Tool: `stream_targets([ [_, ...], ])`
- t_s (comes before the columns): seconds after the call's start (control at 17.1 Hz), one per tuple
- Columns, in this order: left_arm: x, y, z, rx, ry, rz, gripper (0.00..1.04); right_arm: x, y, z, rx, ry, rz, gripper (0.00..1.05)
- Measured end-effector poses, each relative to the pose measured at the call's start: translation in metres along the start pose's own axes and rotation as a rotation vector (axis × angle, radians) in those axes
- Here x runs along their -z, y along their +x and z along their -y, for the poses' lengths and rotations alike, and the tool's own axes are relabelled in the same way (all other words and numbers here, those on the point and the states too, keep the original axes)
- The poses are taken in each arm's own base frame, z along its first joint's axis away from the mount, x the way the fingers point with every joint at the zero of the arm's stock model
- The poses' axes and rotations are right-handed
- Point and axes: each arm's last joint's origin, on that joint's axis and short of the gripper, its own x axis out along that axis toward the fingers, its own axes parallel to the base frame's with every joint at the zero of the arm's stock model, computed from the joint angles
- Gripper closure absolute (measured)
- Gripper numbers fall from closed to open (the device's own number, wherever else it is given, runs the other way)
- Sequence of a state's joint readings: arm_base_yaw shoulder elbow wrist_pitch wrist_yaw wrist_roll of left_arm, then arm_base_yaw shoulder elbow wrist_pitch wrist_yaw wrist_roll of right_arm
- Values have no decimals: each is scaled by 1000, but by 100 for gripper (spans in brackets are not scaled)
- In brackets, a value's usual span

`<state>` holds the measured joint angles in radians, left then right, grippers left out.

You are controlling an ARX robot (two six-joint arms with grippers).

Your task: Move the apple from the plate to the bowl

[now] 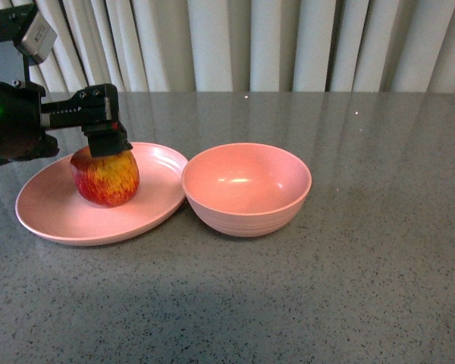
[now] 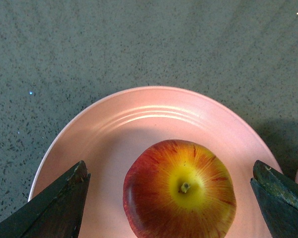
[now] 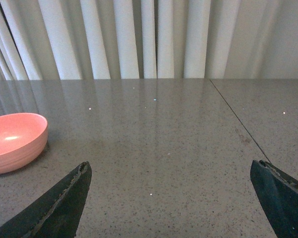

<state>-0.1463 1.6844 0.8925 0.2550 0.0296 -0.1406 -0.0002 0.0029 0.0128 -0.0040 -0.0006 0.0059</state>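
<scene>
apple (image 2: pixel 180 191) on plate (image 2: pixel 154 114), between fingers (image 2: pixel 59 203) of left end effector (image 2: pixel 170 167) (spread wide)

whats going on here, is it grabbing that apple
The left claw is open around the apple, with one finger on each side. Neither finger touches it, so nothing is gripped yet. The apple sits on the pink plate, and the empty pink bowl stands close beside the plate. The right claw is open too, over the table, holding nothing.
</scene>
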Motion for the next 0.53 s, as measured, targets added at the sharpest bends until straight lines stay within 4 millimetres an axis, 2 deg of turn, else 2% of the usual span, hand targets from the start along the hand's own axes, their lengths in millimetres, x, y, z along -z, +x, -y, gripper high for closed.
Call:
stream_targets([
  [0.23, 7, 7, 2, 5, -11, -28, 7, 0, 0, 0, 0, 0, 0, 7],
  [0.35, 17, 19, 7, -2, -3, -79, 7, 0, 0, 0, 0, 0, 0, 7],
  [0.53, 25, 26, 7, -22, 11, -107, 7, 0, 0, 0, 0, 0, 0, 7],
])
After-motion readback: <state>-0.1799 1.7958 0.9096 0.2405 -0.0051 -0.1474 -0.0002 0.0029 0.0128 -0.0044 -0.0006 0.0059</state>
